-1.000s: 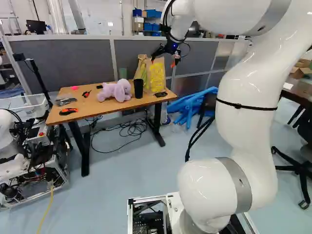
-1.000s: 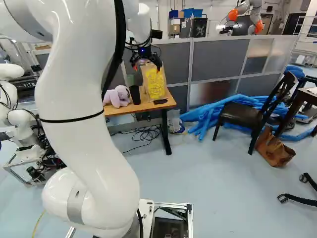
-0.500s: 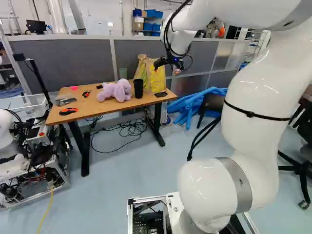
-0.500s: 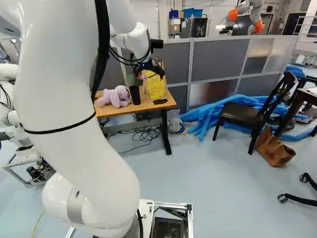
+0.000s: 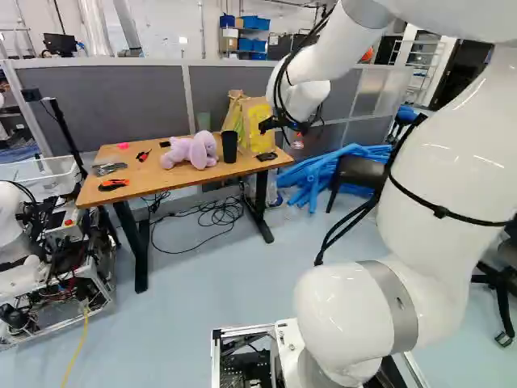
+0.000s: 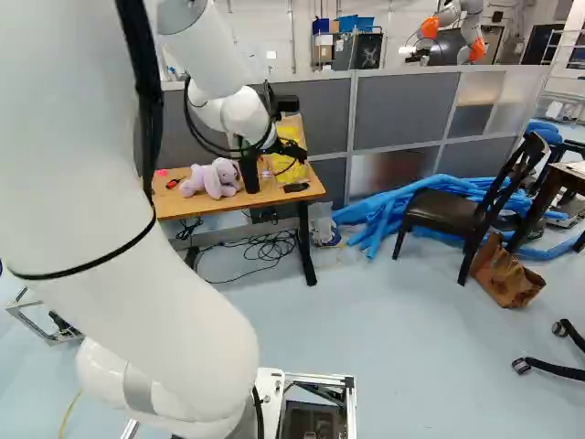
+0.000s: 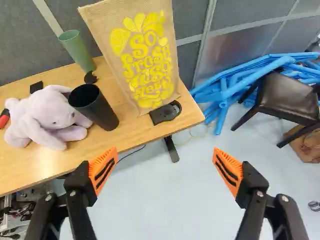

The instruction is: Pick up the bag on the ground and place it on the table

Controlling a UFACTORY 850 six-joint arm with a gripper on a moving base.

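Observation:
My gripper (image 5: 280, 128) is in front of the tall tan bag with yellow lettering (image 5: 258, 121) in the left base view. In the wrist view the gripper (image 7: 165, 155) stands wide open, nothing between its orange-padded fingers. That tan bag (image 7: 145, 60) stands upright on the wooden table (image 7: 50, 167), ahead of the fingers. A brown bag (image 6: 508, 274) lies on the floor beside a dark chair in the right base view; the wrist view shows part of this brown bag (image 7: 305, 146) beyond the chair, off to one side of the gripper.
On the table are a purple plush toy (image 7: 47, 117), a black cup (image 7: 95, 107), a green cup (image 7: 77, 50) and small tools. The chair (image 6: 448, 212) stands before blue tubes (image 6: 379, 215). Another robot (image 5: 20, 242) is at the left; grey partitions (image 6: 398, 110) run behind.
The arm has swung and my gripper has come down from near the top of the tan bag, its fingers still apart. The base and the bags have stayed put.

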